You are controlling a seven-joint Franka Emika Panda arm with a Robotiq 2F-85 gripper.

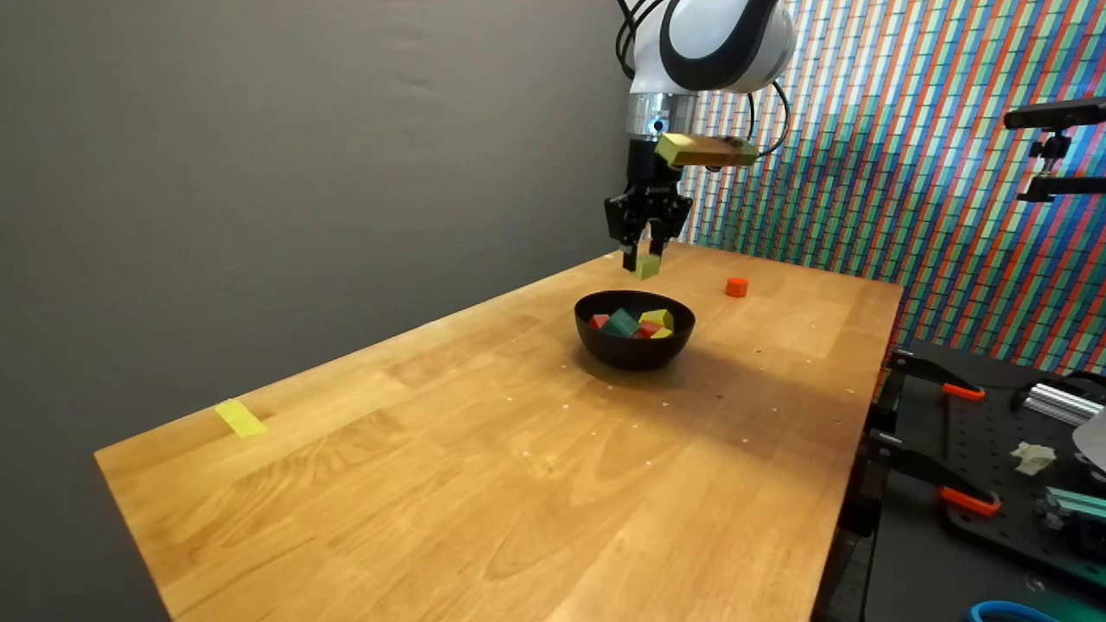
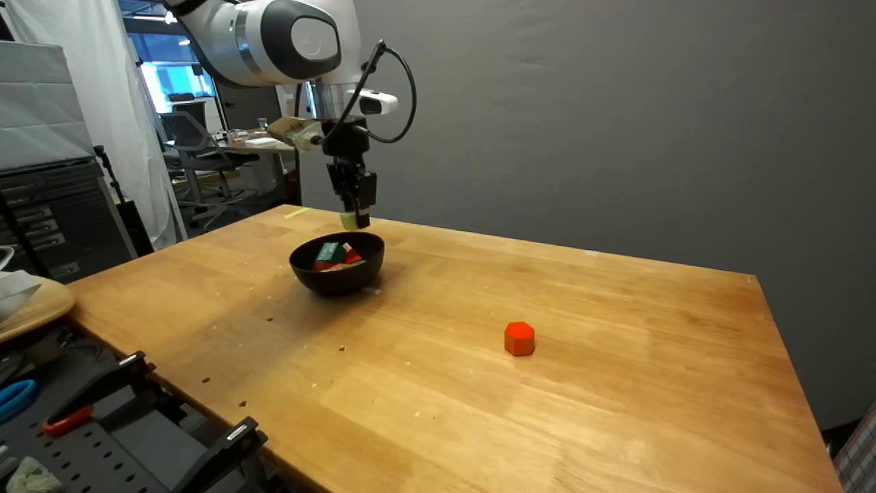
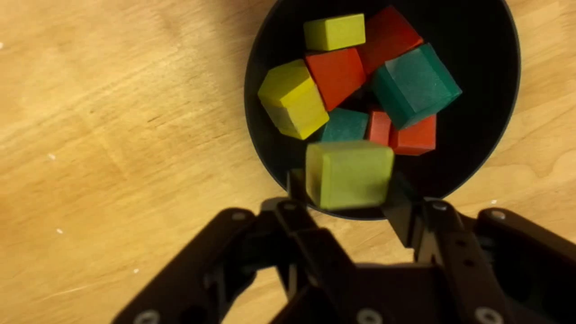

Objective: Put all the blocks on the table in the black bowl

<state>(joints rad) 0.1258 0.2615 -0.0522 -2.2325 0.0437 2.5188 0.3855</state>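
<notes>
- The counter (image 1: 432, 484) has a smooth, light-brown wood-grain top, with a strip of yellow tape (image 1: 241, 417) at the near left in an exterior view.
- A plain grey wall (image 2: 582, 123) rises behind it; a multicoloured backdrop (image 1: 916, 155) fills the far right in an exterior view.
- In an exterior view, a white curtain (image 2: 89, 96) and an office chair (image 2: 195, 144) are at the far left.
- Black clamps (image 1: 933, 472) with orange ends sit by the counter's right edge in an exterior view.
- The black bowl (image 1: 635, 352) stands upright on the counter, holding two yellow blocks (image 3: 292, 96), two green blocks (image 3: 416, 85) and several red blocks (image 3: 336, 74).
- An orange-red hexagonal block (image 2: 519, 339) stands on the counter, right of the bowl and well apart from it in both exterior views.
- The white Panda arm (image 2: 294, 48) reaches down from above, wrist vertical, with a tan boxy piece (image 1: 708, 150) attached.
- Its fingers (image 3: 402, 210) point down above the bowl, letting go of a pale yellow-green block (image 3: 355, 175).
- That block is apart from the bowl; in the wrist view it hides part of the contents.
</notes>
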